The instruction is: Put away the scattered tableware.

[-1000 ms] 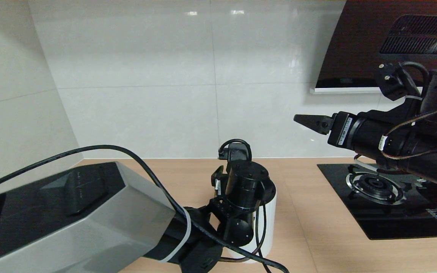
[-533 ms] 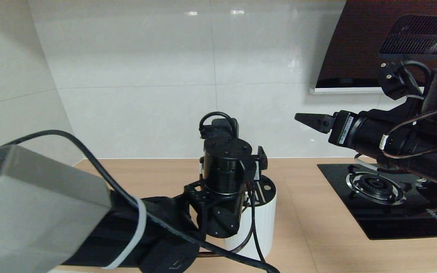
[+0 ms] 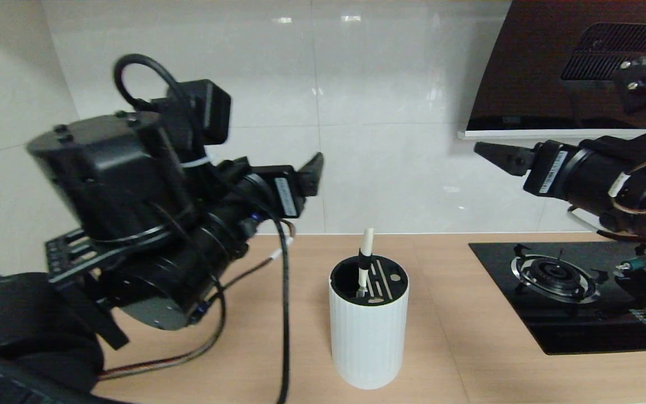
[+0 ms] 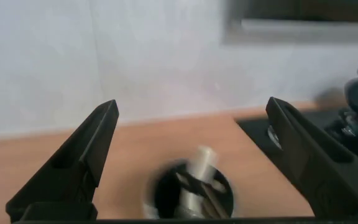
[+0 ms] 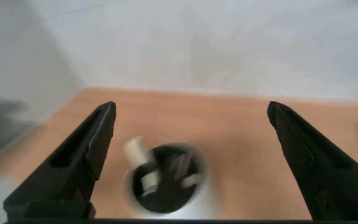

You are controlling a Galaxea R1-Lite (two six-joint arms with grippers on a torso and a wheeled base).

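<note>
A white ribbed utensil holder (image 3: 368, 342) stands on the wooden counter, its black top cut with slots. One utensil with a white handle (image 3: 365, 247) stands upright in it. My left gripper (image 3: 313, 173) hangs open and empty, up and to the left of the holder. The left wrist view has the left gripper (image 4: 191, 162) spread wide, with the holder (image 4: 191, 196) below it. My right gripper (image 3: 494, 154) is open and empty, high to the right of the holder. In the right wrist view the right gripper (image 5: 197, 155) frames the holder (image 5: 166, 180).
A black gas stove (image 3: 558, 280) is set into the counter (image 3: 457, 348) at the right, with a thin teal-handled item (image 3: 640, 261) lying on it. A dark range hood (image 3: 553, 67) hangs above. White tiled walls close the back and left.
My left arm rose from over the holder up and to the left, uncovering the holder and the utensil in it. The right gripper drew back to the right and slightly up.
</note>
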